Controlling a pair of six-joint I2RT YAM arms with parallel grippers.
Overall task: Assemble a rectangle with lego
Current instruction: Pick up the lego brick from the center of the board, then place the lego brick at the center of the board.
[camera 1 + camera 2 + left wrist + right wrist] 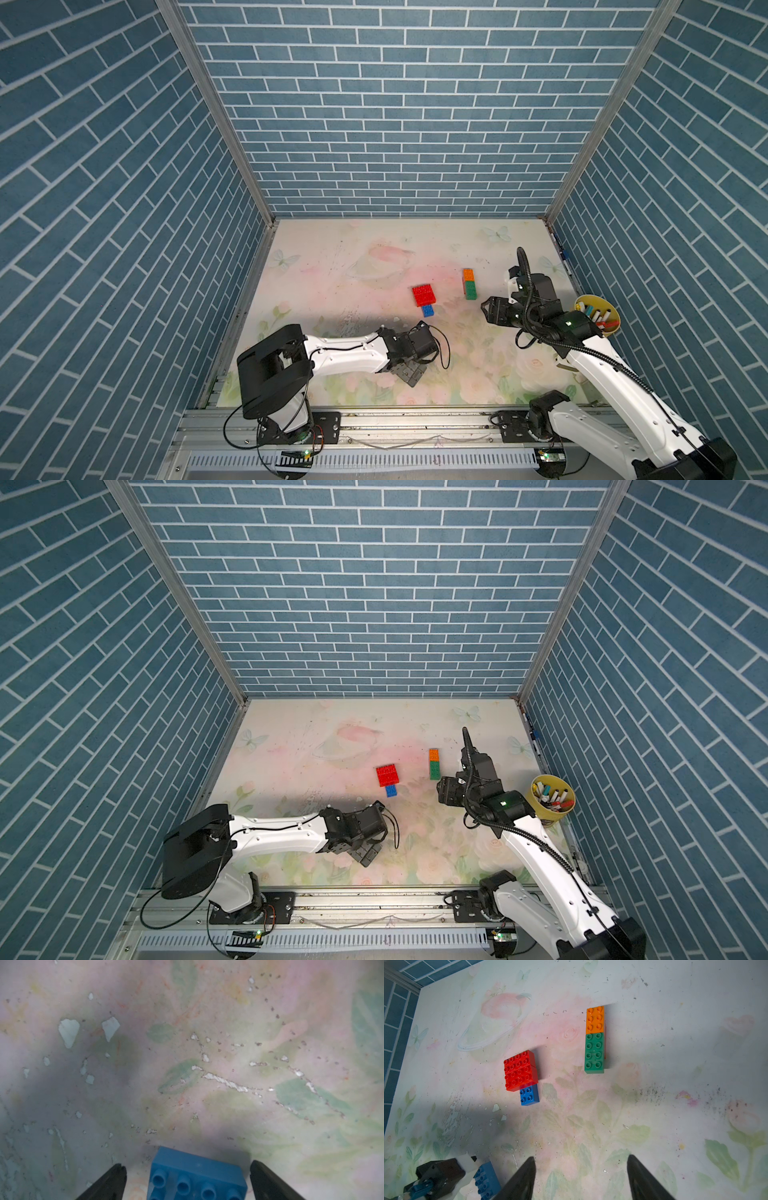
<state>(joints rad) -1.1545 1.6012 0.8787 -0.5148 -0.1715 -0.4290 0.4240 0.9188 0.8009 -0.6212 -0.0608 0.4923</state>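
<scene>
The left claw point(187, 1165) stands with its jaws wide apart and a light blue brick point(197, 1176) lying between them on the table point(207, 1022), studs up, with a clear gap to each finger, so nothing is gripped. The right claw point(581, 1158) is likewise spread and empty above the flowered surface. Straight ahead of the right claw and well apart from it, an orange brick point(595, 1019) and a green brick point(593, 1053) are butted end to end in a line. Off toward the left claw's side sits a red block point(520, 1070) of two bricks side by side, overlapping one end of a dark blue brick point(529, 1095). I judge this lego to be light, rigid, hard plastic with smooth, rather slippery walls: it will not give under a squeeze, but it may skid on the table or twist out if pinched off-centre or across a corner. As the light blue brick lies, its long row of studs runs from finger to finger, so closing would take it by its two flat short ends. That looks a sound hold if the jaws meet the ends squarely, centred and below the studs. Pressing it onto another brick will likely need firm, straight downward force, and the receiving pieces seem light enough to slide unless the right claw steadies them
</scene>
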